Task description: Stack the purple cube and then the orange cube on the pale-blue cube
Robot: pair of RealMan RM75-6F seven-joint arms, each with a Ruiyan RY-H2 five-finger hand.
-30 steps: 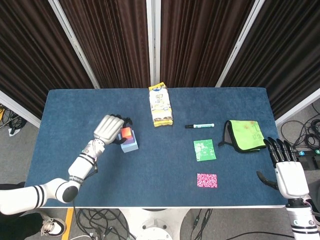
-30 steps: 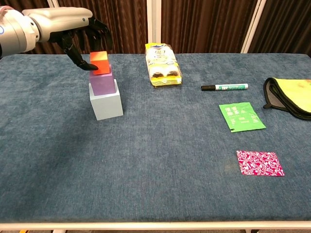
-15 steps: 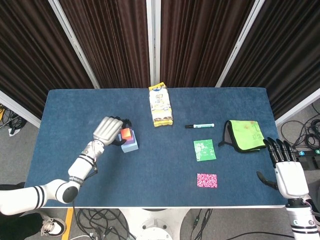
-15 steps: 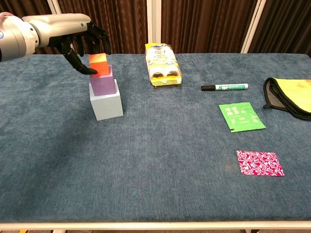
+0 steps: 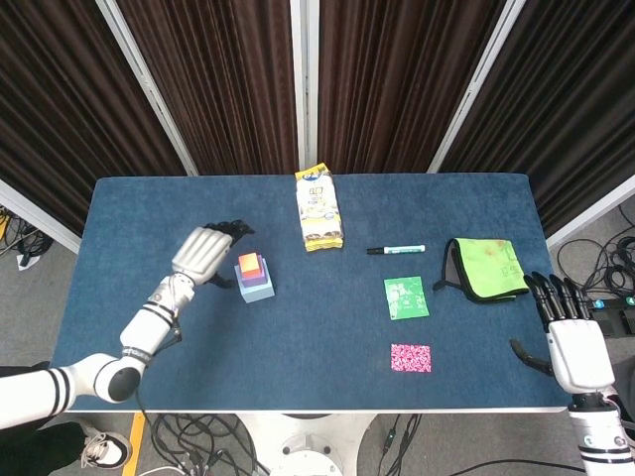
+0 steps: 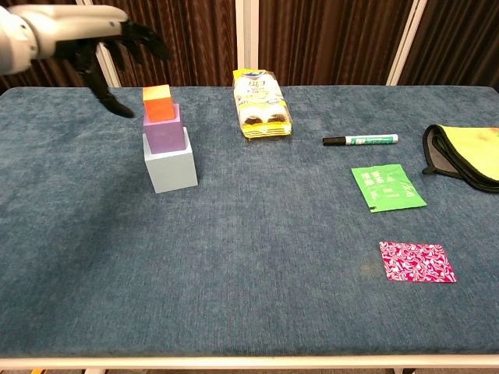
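Left hand open, fingers spread, holding nothing, hovering just left of the stack and apart from it. Seen from the head view as left hand beside the cubes, dark fingertips toward the stack. Half a second ago fingers wrapped close around the orange cube; now drawn back to the left and raised, cube released.

Orange cube topmost, resting on purple cube, resting in turn on pale-blue cube. Stack upright, long axis vertical, well left of the snack packet. Cubes slightly turned against each other, orange one offset a little toward the left edge of the purple one. Same stack in the head view: orange cube, purple cube, pale-blue cube. Stack itself unmoved since the earlier frames.

Right hand at the table's near right edge, far right of the stack, fingers extended and apart, empty, unchanged in place.

On the blue table, all right of the stack: snack packet lengthwise away from the robot, marker lying crosswise, green sachet, patterned pink card nearest the front edge, yellow-green cloth at the far right. No containers in sight.
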